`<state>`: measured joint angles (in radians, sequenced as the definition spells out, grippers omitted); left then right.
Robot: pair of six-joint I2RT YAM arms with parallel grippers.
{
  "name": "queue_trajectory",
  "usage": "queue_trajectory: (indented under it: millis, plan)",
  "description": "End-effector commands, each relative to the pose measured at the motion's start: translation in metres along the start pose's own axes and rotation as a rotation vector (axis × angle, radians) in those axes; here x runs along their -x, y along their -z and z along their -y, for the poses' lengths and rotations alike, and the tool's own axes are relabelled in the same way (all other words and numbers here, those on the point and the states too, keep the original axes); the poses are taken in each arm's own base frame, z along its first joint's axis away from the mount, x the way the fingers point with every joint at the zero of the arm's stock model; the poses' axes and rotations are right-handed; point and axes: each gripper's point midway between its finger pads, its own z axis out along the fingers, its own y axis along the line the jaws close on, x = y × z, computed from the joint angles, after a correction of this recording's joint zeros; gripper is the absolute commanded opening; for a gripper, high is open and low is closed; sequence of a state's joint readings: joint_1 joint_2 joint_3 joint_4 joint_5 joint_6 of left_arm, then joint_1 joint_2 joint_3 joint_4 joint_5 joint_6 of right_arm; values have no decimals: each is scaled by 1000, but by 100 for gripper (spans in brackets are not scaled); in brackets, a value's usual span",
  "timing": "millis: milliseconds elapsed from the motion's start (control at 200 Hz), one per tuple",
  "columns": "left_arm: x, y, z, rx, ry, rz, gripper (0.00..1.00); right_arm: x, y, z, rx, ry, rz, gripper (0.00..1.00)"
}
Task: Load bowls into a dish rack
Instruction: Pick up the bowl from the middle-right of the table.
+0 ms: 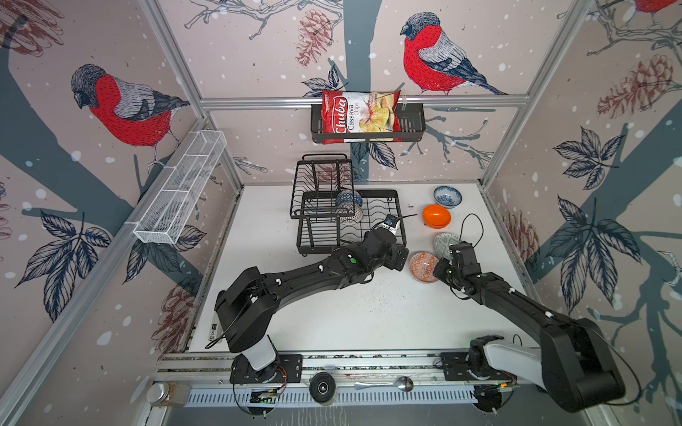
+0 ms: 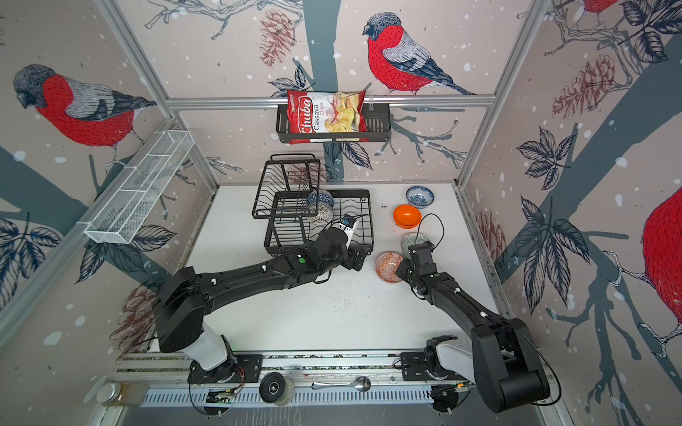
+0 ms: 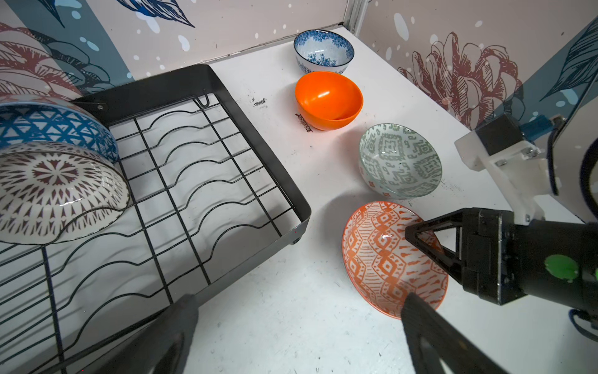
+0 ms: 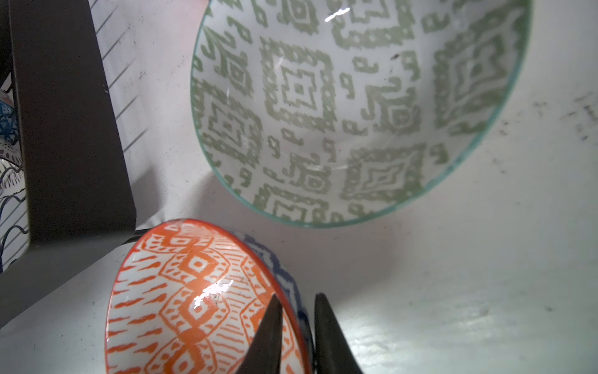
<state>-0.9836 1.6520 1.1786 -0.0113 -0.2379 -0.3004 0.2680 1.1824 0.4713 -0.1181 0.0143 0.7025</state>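
While my right end effector pinches the rim of the red-orange bowl on the bench, just beside the dish rack corner, the left end effector stands wide. Bare bench lies nearer to me. In both top views the right fingertips are hidden.

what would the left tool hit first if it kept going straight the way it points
Probably the bare table between the dish rack corner and red-orange bowl; depth is unclear.
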Motion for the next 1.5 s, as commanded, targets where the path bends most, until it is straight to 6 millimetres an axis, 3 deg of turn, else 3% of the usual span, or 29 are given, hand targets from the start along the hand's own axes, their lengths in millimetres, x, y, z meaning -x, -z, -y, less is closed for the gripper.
queue_trajectory:
  millis: [0,205,495,991,1226,1496]
  plan:
    - [-5,-1,-3,19,40,-15,98,4,0,-10,40,19,9,12]
    - [-13,1,-9,52,89,-54,98,4,1,-16,48,35,13,1]
    - [-1,6,-19,107,92,-27,98,10,4,-22,43,54,35,0]
    - [12,2,-15,79,169,-5,98,31,23,-45,78,81,102,0]
    - [26,3,-16,30,269,2,98,54,42,-69,106,83,201,0]
    - [41,-5,-12,-36,357,6,96,77,60,-120,147,111,274,0]
